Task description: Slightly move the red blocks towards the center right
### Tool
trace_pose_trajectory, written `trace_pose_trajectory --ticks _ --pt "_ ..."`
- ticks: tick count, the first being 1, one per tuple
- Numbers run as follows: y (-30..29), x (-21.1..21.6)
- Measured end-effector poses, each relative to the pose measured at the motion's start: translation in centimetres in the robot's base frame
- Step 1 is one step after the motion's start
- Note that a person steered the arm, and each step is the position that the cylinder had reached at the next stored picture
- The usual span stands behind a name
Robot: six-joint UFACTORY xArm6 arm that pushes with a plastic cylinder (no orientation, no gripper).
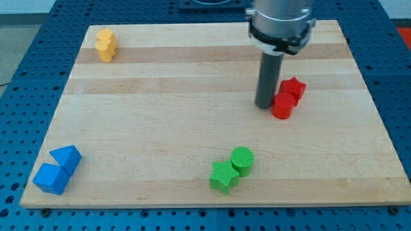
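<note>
Currently my tip (264,106), the lower end of a straight dark rod hanging from the grey arm head (281,22) at the upper right of the frame, stands on the pale wooden board (192,128) and holds nothing; it is a bare rod with no jaws to open or close. It sits just at the left side of the red cylinder block (282,106), so close that I cannot tell from this view whether the two touch.

Immediately behind that cylinder, toward the upper right, lies the red star-shaped block (293,87), the two red pieces pressed together in the right-centre part of the frame, near the board's right edge.

At lower centre, a green star-shaped block (223,176) and a green cylinder block (242,159) touch one another, the cylinder to the upper right of its partner.

In the lower left corner, a blue cube block (51,178) sits against a blue triangular block (66,156).

In the upper left, two yellow blocks (105,45) of uncertain shape stand close together, one behind the other.

Around the board runs a blue perforated table surface (26,77).
</note>
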State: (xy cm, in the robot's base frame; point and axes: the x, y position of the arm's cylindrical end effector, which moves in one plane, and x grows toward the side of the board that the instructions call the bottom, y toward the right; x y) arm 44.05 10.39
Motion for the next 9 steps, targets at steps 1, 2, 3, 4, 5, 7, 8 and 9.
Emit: trace_pose_trajectory --ticks 1,2,3,4,5,7,8,9 --pt "0.4 0.5" --pt "-0.5 1.7" --pt "-2.2 3.2" --pt "0.2 4.5" --pt "2.8 3.4" --pt "2.3 2.5" --pt "-0.7 1.3" --pt "-0.7 -2.2"
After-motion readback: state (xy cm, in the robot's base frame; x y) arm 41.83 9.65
